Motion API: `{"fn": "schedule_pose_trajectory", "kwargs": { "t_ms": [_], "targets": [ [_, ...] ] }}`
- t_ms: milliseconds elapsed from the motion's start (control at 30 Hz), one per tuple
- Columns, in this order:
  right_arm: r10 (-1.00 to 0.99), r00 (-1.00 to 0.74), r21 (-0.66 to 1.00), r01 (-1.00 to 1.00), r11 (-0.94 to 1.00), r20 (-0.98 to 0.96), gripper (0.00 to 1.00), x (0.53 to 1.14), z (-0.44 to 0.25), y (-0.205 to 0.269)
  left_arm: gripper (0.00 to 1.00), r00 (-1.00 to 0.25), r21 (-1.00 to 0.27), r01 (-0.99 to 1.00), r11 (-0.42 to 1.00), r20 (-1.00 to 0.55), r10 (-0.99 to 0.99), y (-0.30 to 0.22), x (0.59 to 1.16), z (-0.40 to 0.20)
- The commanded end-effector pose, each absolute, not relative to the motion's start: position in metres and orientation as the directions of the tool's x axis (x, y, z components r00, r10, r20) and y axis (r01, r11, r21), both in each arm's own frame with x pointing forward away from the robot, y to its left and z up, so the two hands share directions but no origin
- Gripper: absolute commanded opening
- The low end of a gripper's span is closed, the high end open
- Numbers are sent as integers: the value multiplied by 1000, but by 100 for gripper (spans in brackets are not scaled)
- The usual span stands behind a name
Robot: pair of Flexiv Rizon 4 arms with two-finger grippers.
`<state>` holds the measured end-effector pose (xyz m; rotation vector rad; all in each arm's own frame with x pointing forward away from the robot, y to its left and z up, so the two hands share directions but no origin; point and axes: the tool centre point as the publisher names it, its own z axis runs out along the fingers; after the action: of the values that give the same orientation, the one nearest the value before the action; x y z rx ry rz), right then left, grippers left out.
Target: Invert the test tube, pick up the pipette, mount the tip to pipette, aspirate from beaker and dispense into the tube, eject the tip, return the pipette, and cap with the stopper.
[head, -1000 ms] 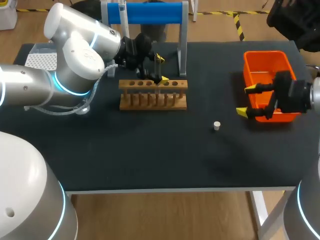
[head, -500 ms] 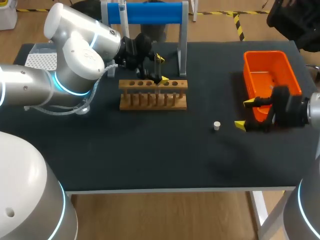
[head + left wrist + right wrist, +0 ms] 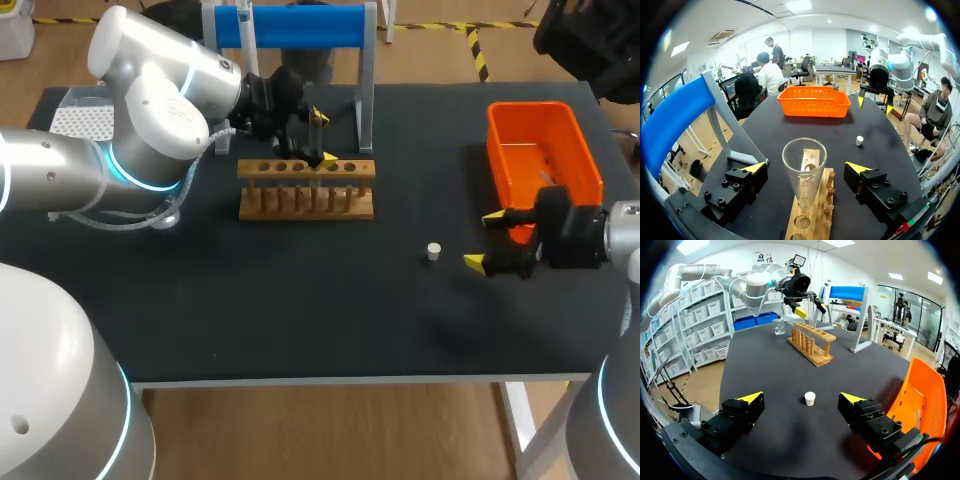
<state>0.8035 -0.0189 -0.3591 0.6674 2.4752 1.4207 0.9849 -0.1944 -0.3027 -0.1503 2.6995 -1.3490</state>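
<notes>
Stopper [image 3: 433, 251] lies just ahead of right gripper [image 3: 483, 240].

Left gripper [image 3: 806, 167], right gripper [image 3: 801, 398] (both spread)

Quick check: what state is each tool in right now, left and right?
Left tool: open, either side of the test tube standing in the rack, not touching it.
Right tool: open, empty, with the stopper lying ahead of it.

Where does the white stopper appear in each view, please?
Head view: stopper on the table beside the right gripper.
Left wrist view: stopper ahead of the left gripper, short of the orange bin.
Right wrist view: stopper just ahead of the right gripper.
Shared landmark: the orange bin.
</notes>
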Motion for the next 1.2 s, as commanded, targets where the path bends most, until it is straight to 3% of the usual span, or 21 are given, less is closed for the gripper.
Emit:
{"fn": "schedule_pose_trajectory", "kwargs": {
  "t_ms": [33, 1200],
  "targets": [
    [482, -875, 855, 280, 437, 41, 100, 807, -365, -17, 100, -988, -802, -34, 597, -63, -140, -194, 986, -303],
    [515, -857, 824, 285, 490, -9, 100, 803, -394, 8, 100, -988, -802, -34, 597, -63, -140, -194, 986, -303]
  ]
}}
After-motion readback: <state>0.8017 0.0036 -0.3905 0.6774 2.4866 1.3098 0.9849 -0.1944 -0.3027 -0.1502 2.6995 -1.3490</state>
